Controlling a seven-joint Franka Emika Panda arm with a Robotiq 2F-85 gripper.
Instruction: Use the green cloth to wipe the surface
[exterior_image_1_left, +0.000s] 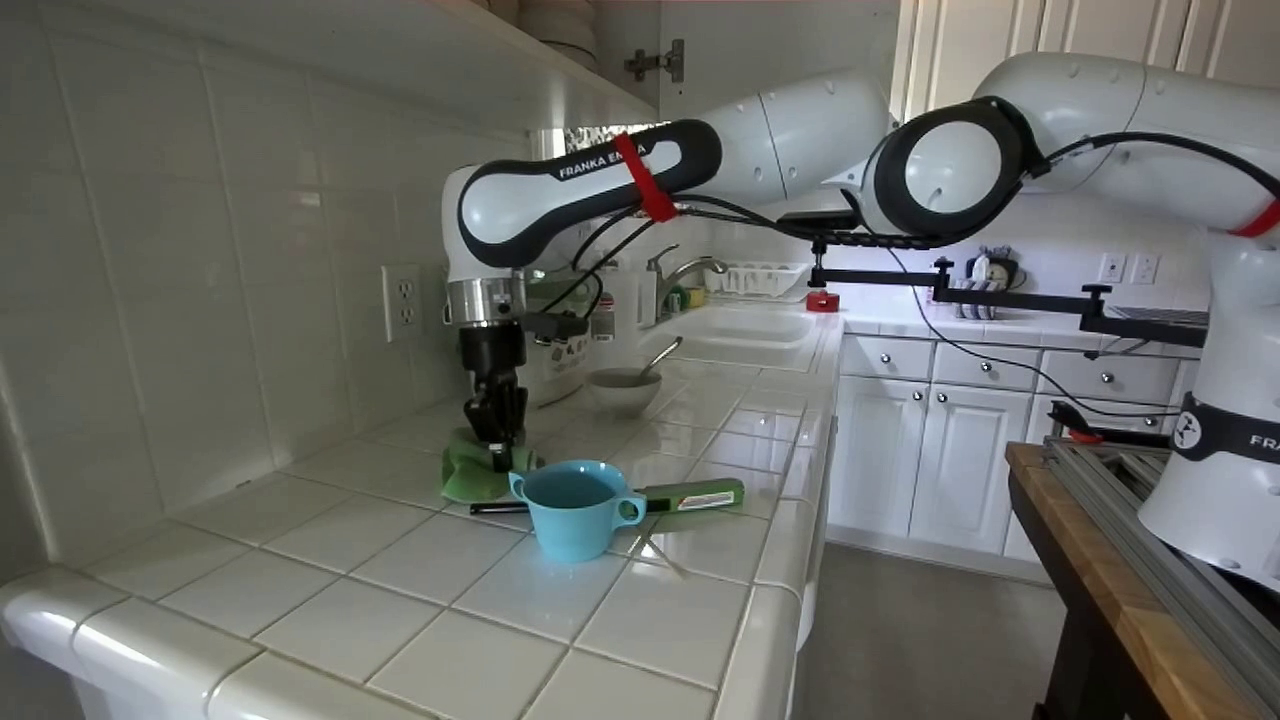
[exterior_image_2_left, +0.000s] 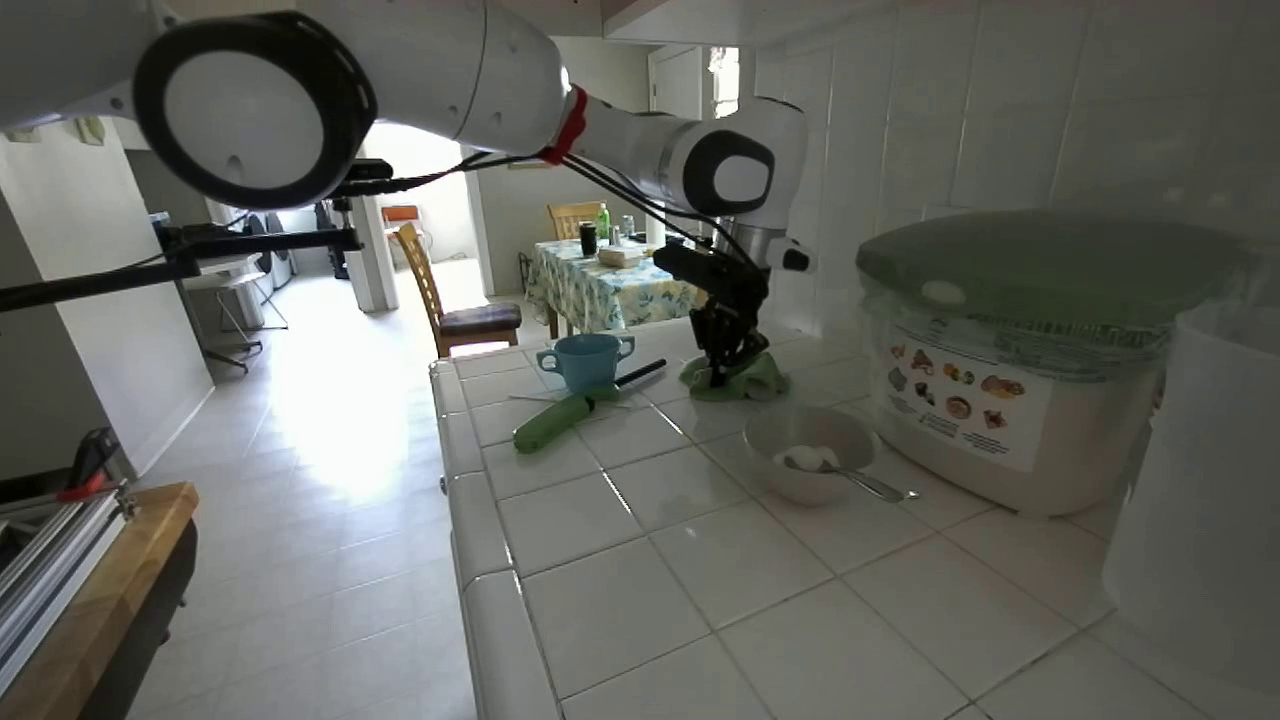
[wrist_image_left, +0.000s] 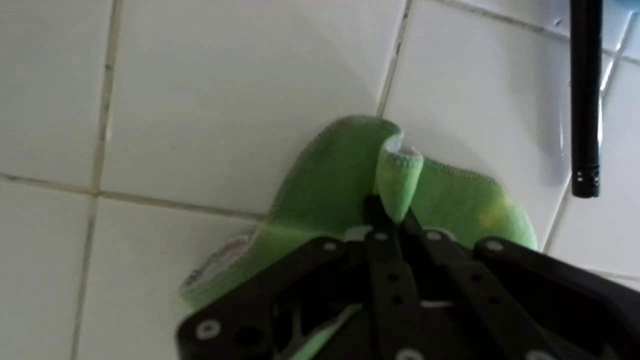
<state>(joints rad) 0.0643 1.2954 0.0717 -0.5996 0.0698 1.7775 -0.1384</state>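
wrist view: your gripper (wrist_image_left: 395, 220) is clamped narrow on the green cloth (wrist_image_left: 335, 170), with a pinched fold sticking up at the fingertips and the rest spread over the white tiled countertop (wrist_image_left: 210, 100). off to the right, apart from the cloth, you see the black nozzle of the utility lighter (wrist_image_left: 586, 100).

in an exterior view, you have the gripper pointing down, the cloth bunched beneath it on the countertop. the light-blue 2-handled cup (exterior_image_1_left: 570, 515) stands upright, hiding the middle of the lighter; you can't tell here whether the 2 touch. a white electrical outlet (exterior_image_1_left: 402, 303) sits on the tiled wall (exterior_image_1_left: 140, 250).

in an exterior view, the cloth lies between the cup and a green-lidded plastic bin (exterior_image_2_left: 950, 410). just beside the bin stands a white bowl (exterior_image_2_left: 790, 485) with a metal spoon (exterior_image_2_left: 880, 488) leaning over its rim.
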